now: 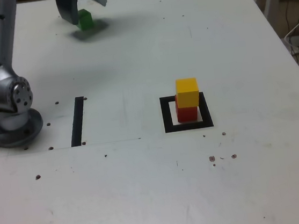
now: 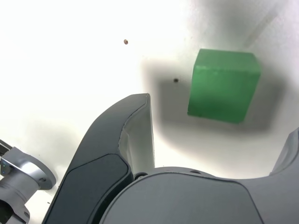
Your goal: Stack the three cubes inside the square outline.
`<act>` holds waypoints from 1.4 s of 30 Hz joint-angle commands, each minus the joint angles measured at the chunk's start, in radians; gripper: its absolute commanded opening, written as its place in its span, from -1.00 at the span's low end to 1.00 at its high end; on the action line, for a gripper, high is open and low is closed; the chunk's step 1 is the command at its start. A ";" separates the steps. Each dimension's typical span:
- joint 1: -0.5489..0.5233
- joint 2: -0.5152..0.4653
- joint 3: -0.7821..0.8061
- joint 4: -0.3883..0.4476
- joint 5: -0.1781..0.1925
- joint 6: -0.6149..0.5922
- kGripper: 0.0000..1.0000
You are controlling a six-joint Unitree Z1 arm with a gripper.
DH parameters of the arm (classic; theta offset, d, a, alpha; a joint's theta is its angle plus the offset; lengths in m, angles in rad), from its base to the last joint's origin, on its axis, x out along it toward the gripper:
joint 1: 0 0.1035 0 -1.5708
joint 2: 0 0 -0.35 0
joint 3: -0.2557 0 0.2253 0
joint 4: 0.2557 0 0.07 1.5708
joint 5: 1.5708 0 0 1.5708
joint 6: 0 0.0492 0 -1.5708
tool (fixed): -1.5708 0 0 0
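Since yellow (image 1: 187, 92) already sits on red (image 1: 187, 113) inside the outline (image 1: 166, 115), we hang our hand (image 1: 80, 3), jaws spread wide, over the green cube (image 1: 85, 19) lying far across the desk (image 1: 147, 188), ready to straddle it

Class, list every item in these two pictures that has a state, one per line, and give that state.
Green cube: resting on the white table, between the open jaws, not gripped.
Yellow cube: stacked on the red cube.
Red cube: inside the black square outline.
Grey gripper: open, above the green cube.
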 commanded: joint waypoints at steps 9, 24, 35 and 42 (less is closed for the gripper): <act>0.027 0.069 -0.054 0.005 -0.007 0.039 0.94; 0.047 0.126 -0.114 0.038 -0.056 0.111 0.42; 0.037 0.130 -0.123 0.038 -0.038 0.121 -0.36; 0.026 0.130 -0.126 0.035 -0.039 0.131 -0.36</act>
